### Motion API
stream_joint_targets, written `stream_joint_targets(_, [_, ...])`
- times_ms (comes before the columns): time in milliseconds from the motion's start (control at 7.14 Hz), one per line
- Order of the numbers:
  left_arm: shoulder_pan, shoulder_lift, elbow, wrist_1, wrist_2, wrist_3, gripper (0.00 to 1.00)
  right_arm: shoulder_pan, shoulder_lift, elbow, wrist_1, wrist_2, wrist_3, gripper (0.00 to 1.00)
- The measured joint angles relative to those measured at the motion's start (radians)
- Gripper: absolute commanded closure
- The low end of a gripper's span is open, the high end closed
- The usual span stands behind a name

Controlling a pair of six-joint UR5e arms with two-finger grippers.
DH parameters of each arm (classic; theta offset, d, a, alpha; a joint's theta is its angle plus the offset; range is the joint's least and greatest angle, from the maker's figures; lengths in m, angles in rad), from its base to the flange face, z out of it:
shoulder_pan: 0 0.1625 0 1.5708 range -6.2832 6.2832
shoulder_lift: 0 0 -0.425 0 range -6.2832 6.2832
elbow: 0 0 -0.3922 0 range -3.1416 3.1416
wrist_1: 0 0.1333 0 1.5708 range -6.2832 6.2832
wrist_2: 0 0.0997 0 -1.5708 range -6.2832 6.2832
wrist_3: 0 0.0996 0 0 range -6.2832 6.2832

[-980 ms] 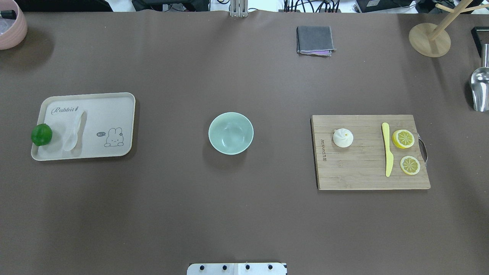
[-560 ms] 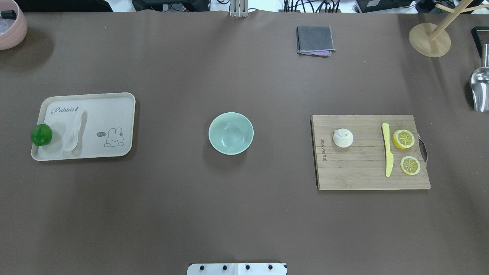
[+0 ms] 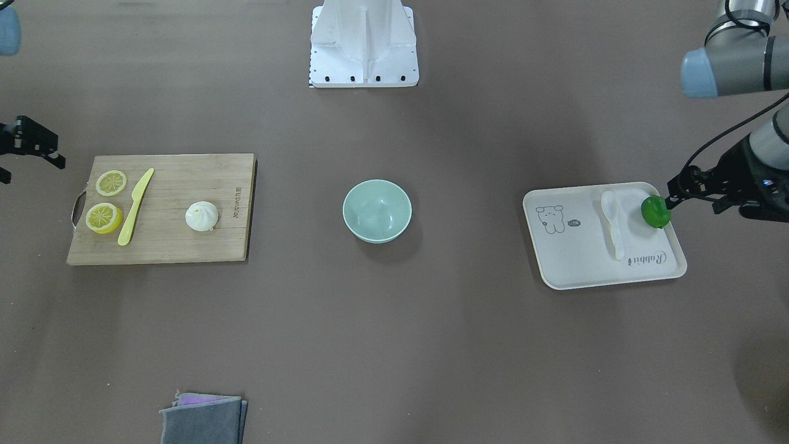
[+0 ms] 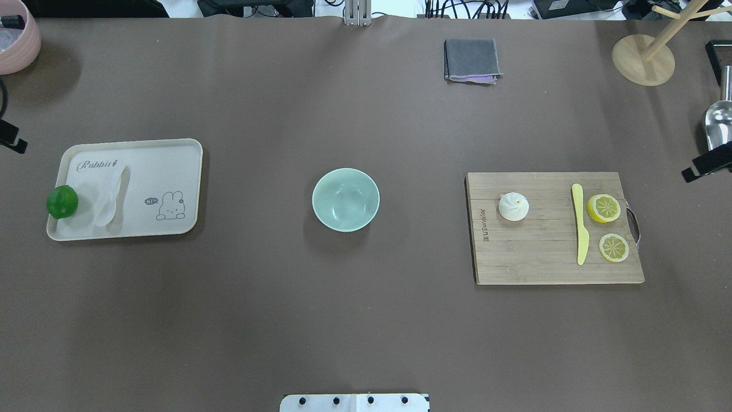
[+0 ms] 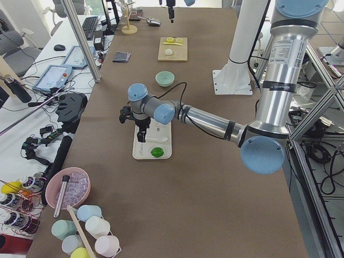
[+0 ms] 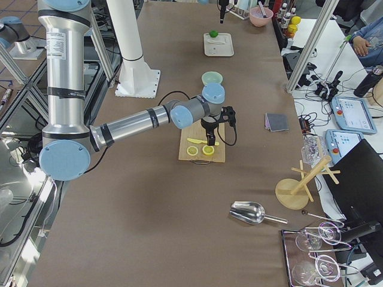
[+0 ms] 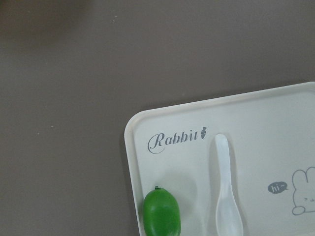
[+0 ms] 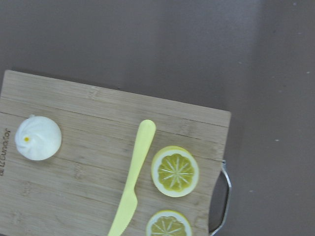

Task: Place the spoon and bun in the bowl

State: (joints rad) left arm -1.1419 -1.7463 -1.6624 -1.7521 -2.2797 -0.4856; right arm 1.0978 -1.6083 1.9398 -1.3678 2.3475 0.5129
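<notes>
Basically nothing was picked up yet. The bowl (image 4: 345, 199) sat in the centre of the overhead frame with nothing visible inside.

The spoon (image 4: 112, 196) lay flat on the cream tray (image 4: 166, 166) at the left of the overhead frame. Its long axis ran nearly top-to-bottom, leaning a little, with the handle toward the top and the scoop toward the bottom. A green lime (image 4: 62, 201) sat just beside the scoop, against the tray's left rim, apart from the spoon.

The left gripper (image 3: 684, 188) hung off the tray's outer edge, so in the overhead view the spoon lay to its right and a bit down. This gripper was clearly the nearer one for the spoon. Its jaws were spread wide; the left wrist view showed no fingers.

The bun (image 4: 513, 206) sat upright on the left part of the cutting board (image 4: 543, 257), well apart from the yellow knife (image 4: 580, 226). The right gripper (image 4: 706, 166) was at the right edge of the overhead frame, with the bun to its left and slightly down. Its jaws were wide open too.

Judgement: the spoon grasp likely needs the fingers set across the handle, well away from the lime.
</notes>
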Motion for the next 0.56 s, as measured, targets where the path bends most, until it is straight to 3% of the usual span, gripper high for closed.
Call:
stream_joint_targets(280, [0.066, -0.036, 0.119, -0.147, 0.008, -0.110, 0.20, -0.114, 0.010, 0.004, 0.079, -0.044, 0.162, 0.01])
stream_joint_targets(560, [0.137, -0.056, 0.200, -0.266, 0.057, -0.207, 0.28, -0.164, 0.017, 0.006, 0.093, -0.067, 0.211, 0.01])
